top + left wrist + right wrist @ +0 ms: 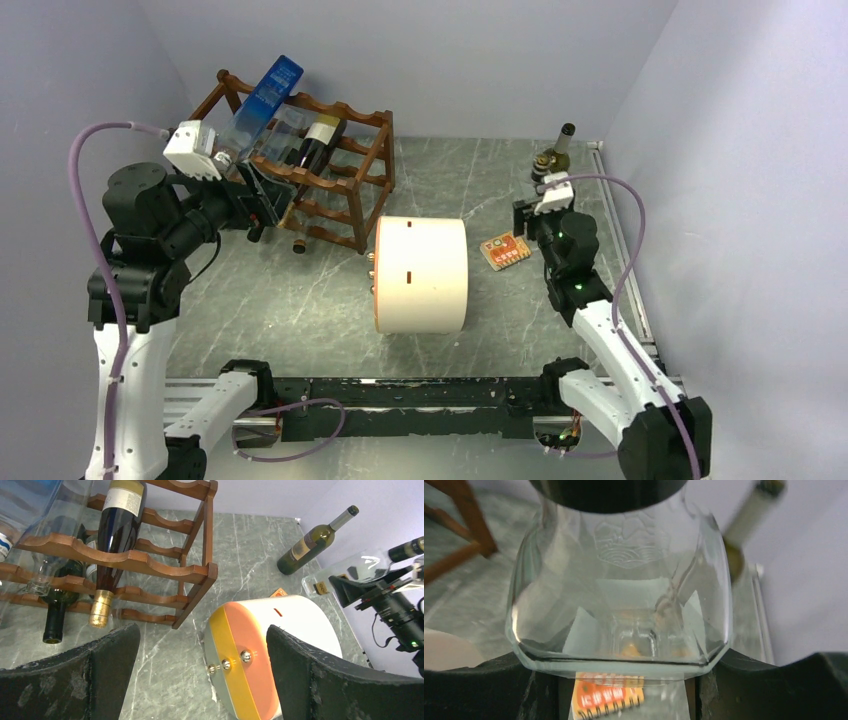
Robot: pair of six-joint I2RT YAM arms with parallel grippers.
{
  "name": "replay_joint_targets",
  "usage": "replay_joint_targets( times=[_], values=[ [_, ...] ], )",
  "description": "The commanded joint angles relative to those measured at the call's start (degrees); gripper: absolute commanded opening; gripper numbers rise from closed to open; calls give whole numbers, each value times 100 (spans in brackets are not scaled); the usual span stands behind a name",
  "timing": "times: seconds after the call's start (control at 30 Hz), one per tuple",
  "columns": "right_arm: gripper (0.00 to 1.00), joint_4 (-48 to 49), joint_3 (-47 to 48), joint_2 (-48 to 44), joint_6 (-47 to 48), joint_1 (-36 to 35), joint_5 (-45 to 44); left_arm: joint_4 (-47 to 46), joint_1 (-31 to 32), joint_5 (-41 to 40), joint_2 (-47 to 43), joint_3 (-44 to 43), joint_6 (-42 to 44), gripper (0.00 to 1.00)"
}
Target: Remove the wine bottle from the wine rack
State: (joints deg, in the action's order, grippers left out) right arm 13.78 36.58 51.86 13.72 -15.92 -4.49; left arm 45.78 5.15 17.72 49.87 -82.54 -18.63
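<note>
The reddish-brown wine rack [345,175] stands at the back left. A dark wine bottle [112,535] with a cream label and gold foil lies on its top rails. A second dark bottle [55,615] lies on a lower tier, and a clear bottle with a blue label [268,95] leans at the rack's left end. My left gripper [272,200] hovers just in front of the rack, open and holding nothing. My right gripper [624,680], at the right side of the table, is shut on a clear glass bottle [619,595] with a black cap.
A cream cylinder [420,275] with an orange and yellow end lies in the middle of the table. An orange spiral notepad [505,250] lies to its right, under the right gripper. An olive-green wine bottle [557,150] stands at the back right by the wall.
</note>
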Motion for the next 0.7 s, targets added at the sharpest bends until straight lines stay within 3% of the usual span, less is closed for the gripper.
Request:
replay_joint_targets(
  times=[0.0, 0.2, 0.4, 0.67],
  values=[
    [0, 1563, -541, -324, -1062, 802, -192, -272, 23, 271, 55, 43, 161, 100],
    [0, 2547, -1025, -25, -1660, 1793, -80, -145, 25, 135, 86, 44, 305, 100],
    [0, 3965, -928, 1146, -1800, 3022, 829, -193, 24, -53, 64, 55, 310, 100],
    [0, 4659, -114, 2570, -1774, 3454, 1417, -409, 24, -74, 261, 10, 324, 100]
  ],
)
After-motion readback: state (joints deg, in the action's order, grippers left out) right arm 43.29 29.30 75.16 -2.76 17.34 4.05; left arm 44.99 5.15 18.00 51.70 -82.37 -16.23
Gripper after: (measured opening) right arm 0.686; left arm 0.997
